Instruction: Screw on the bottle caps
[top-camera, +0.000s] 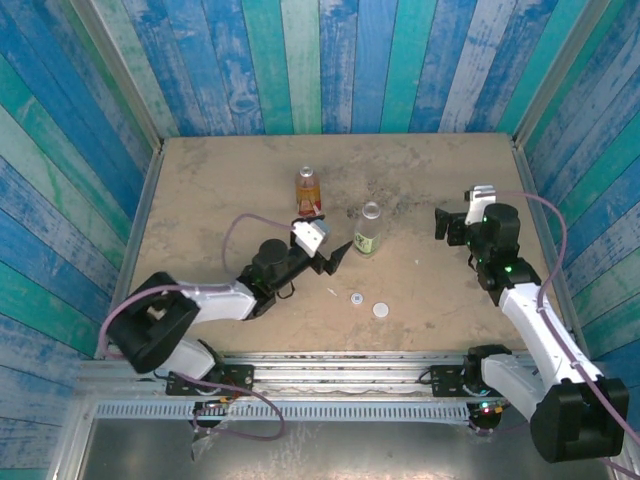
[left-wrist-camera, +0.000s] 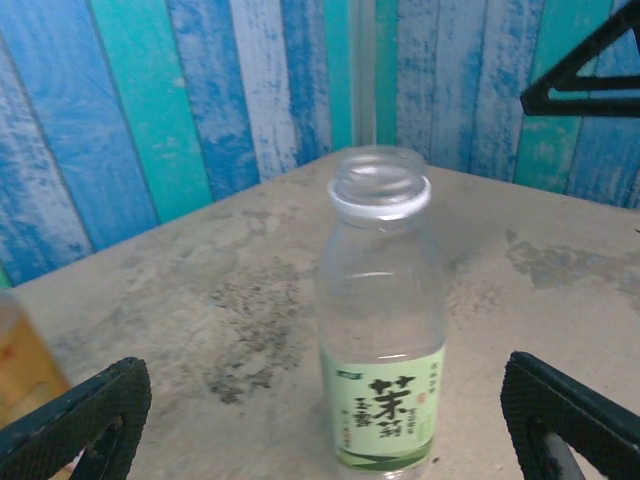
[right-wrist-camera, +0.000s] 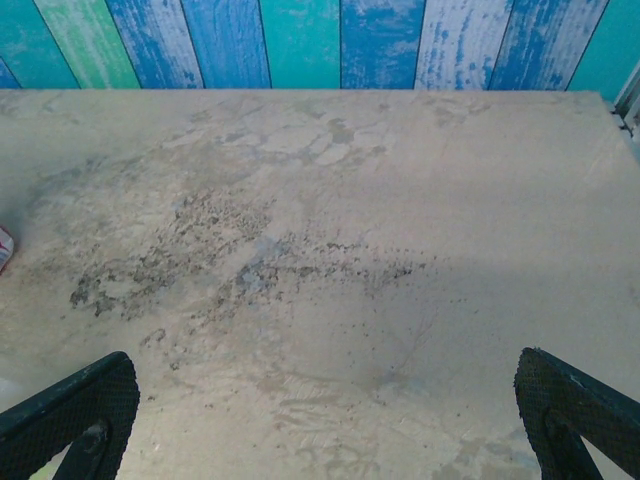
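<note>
Bottles of clear plastic both stand upright on the table (top-camera: 450, 170), long axes vertical and open threaded necks pointing straight up. The green-label bottle (top-camera: 369, 230) is near the middle of the tabletop. The amber bottle (top-camera: 309, 188), with orange liquid and a reddish label, stands at about 10 o'clock from it, apart from it. In the left wrist view the green-label bottle is pale and nearly colourless, round-shouldered, with a white collar ring under the bare neck and dark characters on its label.

The two bottle caps lie on the table at 6 o'clock from the green-label bottle, near each other but not touching. The left cap (top-camera: 357, 298) and the right cap (top-camera: 380, 310) are small white discs, too small to tell which face is up. A thin white scrap (top-camera: 331, 293) lies at 9 o'clock from the left cap.

The left gripper (top-camera: 331, 236) sits between the two bottles, at about 8 o'clock from the green-label one. Its dark, finely textured fingers (left-wrist-camera: 80, 420) are spread wide and hold nothing. In the wrist view the green-label bottle stands ahead of them, centred in the gap, with no contact visible.

The right gripper (right-wrist-camera: 320, 425) is at 3 o'clock from the green-label bottle, well apart from it. Its jaws are spread wide over bare tabletop, gripping nothing.

The table is a mottled beige, stone-like slab with dark speckled stains, and the walls (top-camera: 330, 60) are weathered blue and teal planks.
</note>
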